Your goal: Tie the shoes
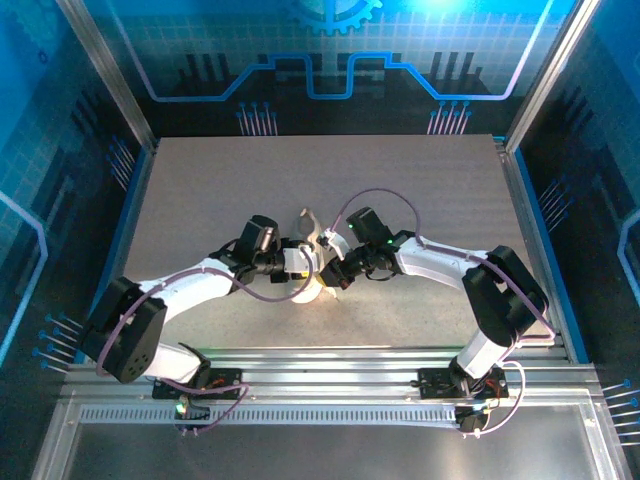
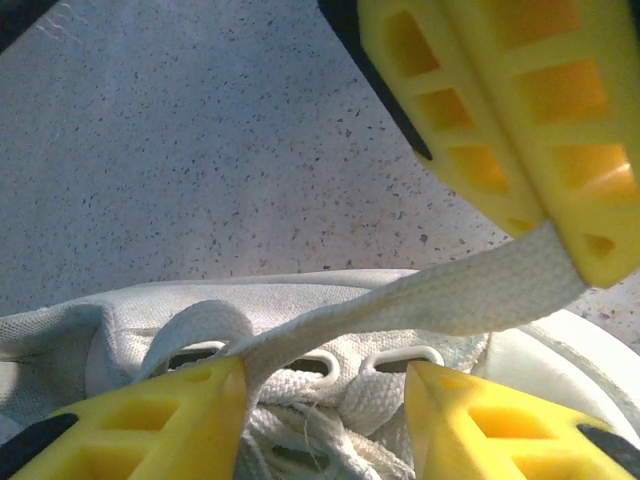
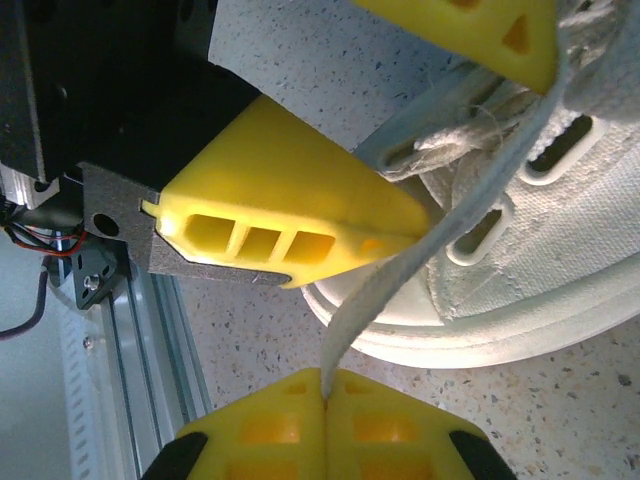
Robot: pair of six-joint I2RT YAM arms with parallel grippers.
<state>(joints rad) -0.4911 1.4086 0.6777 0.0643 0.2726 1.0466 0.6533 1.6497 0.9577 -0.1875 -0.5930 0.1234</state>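
Observation:
The white canvas shoe [image 1: 312, 272] lies mid-table between both arms. My left gripper [image 2: 325, 420] stands open just above its lacing, one yellow finger [image 2: 150, 420] on each side of the crossed laces and eyelets. A flat pale lace [image 2: 430, 295] runs taut from beside the left-hand finger up and to the right. My right gripper [image 3: 324, 385] is shut on that lace [image 3: 400, 280], pinching it just off the shoe's white sole [image 3: 520, 330]. In the top view, the left gripper [image 1: 300, 262] and the right gripper [image 1: 336, 270] meet over the shoe.
The speckled grey table [image 1: 400, 190] stretches beyond the shoe to the back. An aluminium rail [image 3: 120, 350] runs along the near edge close to my right gripper. Metal-framed blue walls [image 1: 130, 110] border the table on the sides and back.

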